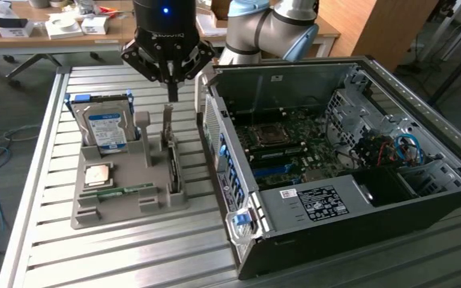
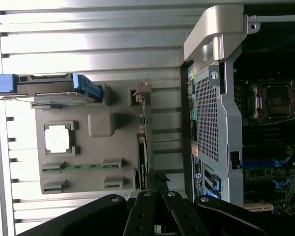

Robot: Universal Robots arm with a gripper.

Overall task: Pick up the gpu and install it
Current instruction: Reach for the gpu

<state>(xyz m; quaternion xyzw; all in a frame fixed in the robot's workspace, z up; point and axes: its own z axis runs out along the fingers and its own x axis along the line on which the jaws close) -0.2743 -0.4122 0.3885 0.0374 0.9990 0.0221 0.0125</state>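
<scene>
The gripper (image 1: 173,95) was seen closed, its fingers pressed together with nothing held between them. It was poised over the far end of the grey holder (image 1: 106,210), which was set on the slatted metal table (image 1: 118,255). In the exterior view the gpu (image 1: 172,159) was found standing on its long edge in a slot along the holder's three o'clock side. Its pale metal bracket was raised at the twelve o'clock end, close below the closed fingers, and no contact between them could be made out. A hard drive (image 1: 106,127) with a blue-white label was stood upright at the holder's eleven o'clock corner. A processor (image 1: 96,174) was laid flat in a recess towards nine o'clock, and a green memory stick (image 1: 123,191) was laid at six o'clock of it. The open computer case (image 1: 326,207) was placed at three o'clock of the holder, with its motherboard (image 1: 283,147) exposed. In the wrist view the gpu (image 2: 142,147) was shown edge-on as a thin dark strip between the holder (image 2: 101,125) and the perforated wall of the case (image 2: 209,123), with the gripper (image 2: 156,209) seen just beyond one end of it.
</scene>
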